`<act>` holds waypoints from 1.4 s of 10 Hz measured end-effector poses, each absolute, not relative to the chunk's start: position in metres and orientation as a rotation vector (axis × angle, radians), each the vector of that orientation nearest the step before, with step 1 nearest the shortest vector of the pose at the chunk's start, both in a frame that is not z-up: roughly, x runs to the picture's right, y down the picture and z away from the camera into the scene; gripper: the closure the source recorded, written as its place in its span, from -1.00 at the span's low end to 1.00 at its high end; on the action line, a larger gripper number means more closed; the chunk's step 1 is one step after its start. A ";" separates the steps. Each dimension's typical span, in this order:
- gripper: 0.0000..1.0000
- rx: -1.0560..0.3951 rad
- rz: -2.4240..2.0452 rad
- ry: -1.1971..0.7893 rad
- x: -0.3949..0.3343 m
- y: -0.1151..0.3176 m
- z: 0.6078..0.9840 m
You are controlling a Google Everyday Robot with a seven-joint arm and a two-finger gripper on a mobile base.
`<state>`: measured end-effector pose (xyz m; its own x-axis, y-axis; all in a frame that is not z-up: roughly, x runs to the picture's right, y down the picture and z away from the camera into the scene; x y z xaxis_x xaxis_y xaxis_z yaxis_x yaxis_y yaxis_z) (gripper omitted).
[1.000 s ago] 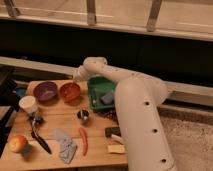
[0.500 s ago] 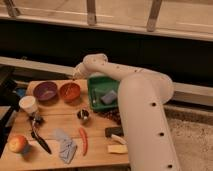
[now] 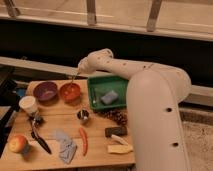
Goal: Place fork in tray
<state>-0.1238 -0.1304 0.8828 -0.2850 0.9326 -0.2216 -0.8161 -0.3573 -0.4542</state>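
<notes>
The green tray (image 3: pixel 120 82) stands at the back right of the wooden table (image 3: pixel 100 152). A thin silvery streak that looks like the fork (image 3: pixel 93 96) lies along the tray's left inner side, next to a grey-blue block (image 3: pixel 109 97). My gripper (image 3: pixel 78 71) is at the end of the white arm (image 3: pixel 120 65). It hangs just left of the tray, above the far rim of the orange bowl (image 3: pixel 70 92). A thin sliver points down from it toward that bowl; I cannot tell what the sliver is.
A purple bowl (image 3: pixel 45 91) and a white cup (image 3: pixel 28 104) stand at the left. An apple (image 3: pixel 18 144), a black-handled utensil (image 3: pixel 39 137), a grey cloth (image 3: pixel 65 147), a red pepper (image 3: pixel 83 141), a metal cup (image 3: pixel 83 116), a black bar (image 3: pixel 115 131) and a yellowish-handled tool (image 3: pixel 119 146) lie nearer.
The arm's elbow has risen a little; the gripper has risen too, beside the tray's left edge. The thin sliver is being lifted out of the orange bowl; nothing else on the table has moved.
</notes>
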 end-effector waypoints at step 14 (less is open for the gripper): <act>1.00 -0.313 2.169 -0.111 0.059 -0.117 0.876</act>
<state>0.0587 -0.1172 0.8756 -0.5512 0.8142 -0.1823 -0.7913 -0.5794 -0.1951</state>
